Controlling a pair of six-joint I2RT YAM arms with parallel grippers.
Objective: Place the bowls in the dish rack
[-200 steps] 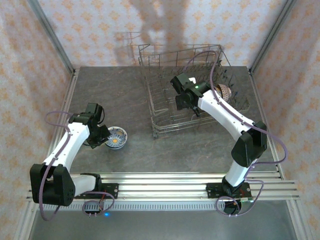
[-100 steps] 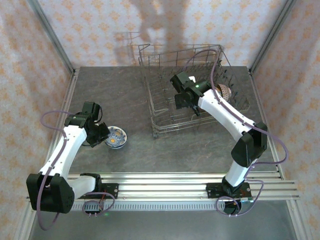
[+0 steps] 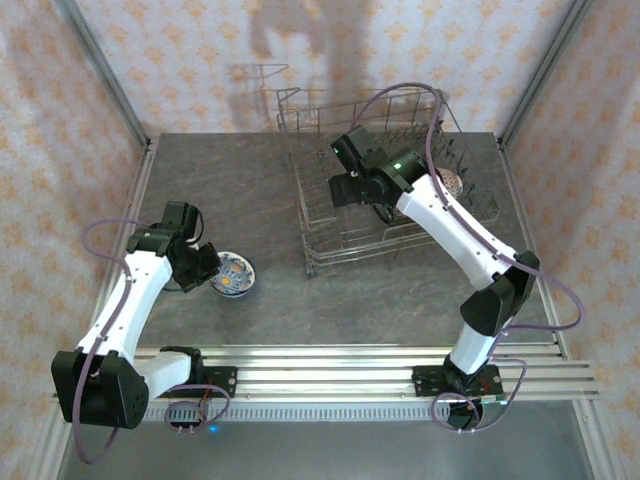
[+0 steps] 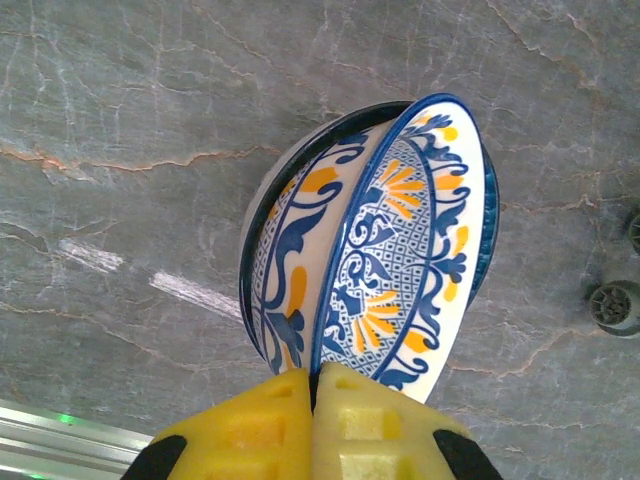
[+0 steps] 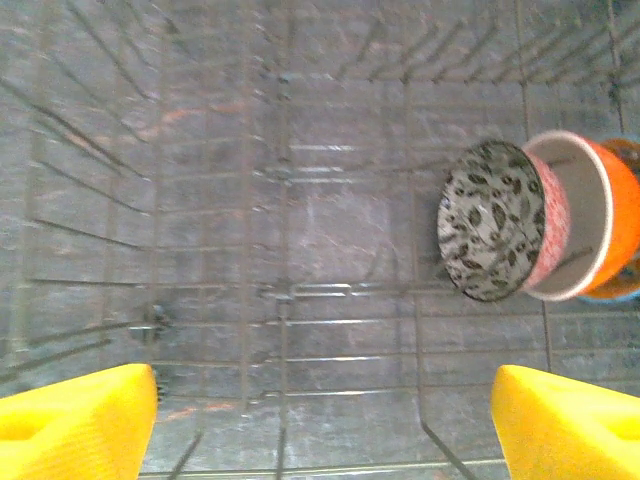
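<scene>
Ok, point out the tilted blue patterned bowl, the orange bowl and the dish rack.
tilted blue patterned bowl [image 4: 400, 270]: left wrist view, patterned inside.
orange bowl [image 5: 622, 215]: right wrist view, outer wall.
dish rack [image 3: 325, 235]: top external view, bare left floor wires.

Two bowls left of dish rack

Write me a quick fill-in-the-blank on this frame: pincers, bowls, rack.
1. The left pincer is ___ on the rim of the tilted blue bowl.
2. The right pincer is ___ above the rack.
3. In the rack, the larger bowl cupping the dark-patterned bowl is ___ outside.

Missing words: shut; open; orange.
</scene>
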